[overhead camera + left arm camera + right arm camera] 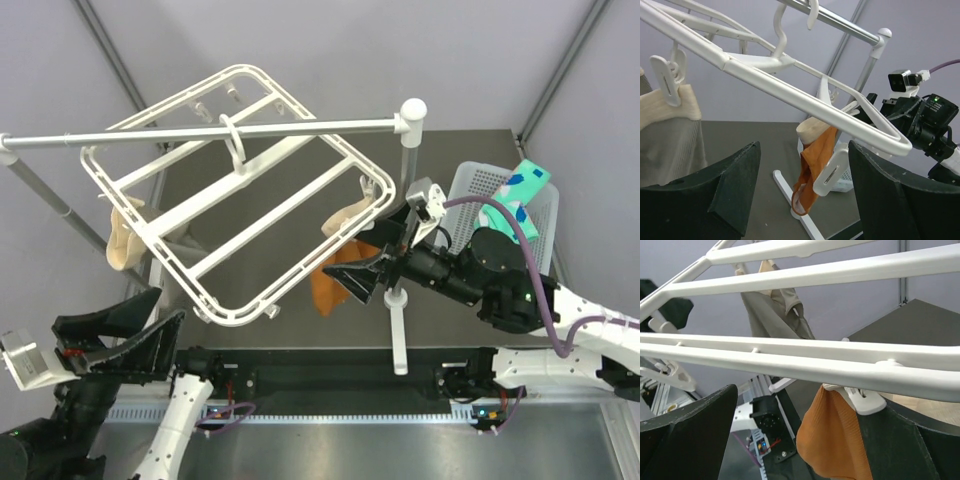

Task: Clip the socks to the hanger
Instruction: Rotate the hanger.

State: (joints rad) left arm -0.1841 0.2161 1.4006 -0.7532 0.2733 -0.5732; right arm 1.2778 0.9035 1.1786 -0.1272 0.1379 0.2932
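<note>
The teal socks (pixel 524 187) with dark blue and white patches lie in the white basket at the far right, partly hidden by my right arm. The white hanger (pixel 262 215) hangs tilted from the rail by its hook. It also shows in the left wrist view (pixel 790 90) and the right wrist view (pixel 815 365). My right gripper (pixel 372 268) is open under the hanger's right corner, its jaws either side of a clipped orange sock (pixel 832 440). My left gripper (pixel 125 335) is open and empty, low at the near left, below the hanger's near corner.
The grey rail (pixel 200 132) spans the back on a grey post (pixel 404 200) with a floor foot (pixel 790 192). A beige sock (pixel 125 235) hangs clipped at the hanger's left; another (pixel 345 215) hangs beside the orange sock (pixel 325 280). The perforated basket (pixel 478 188) stands at the right.
</note>
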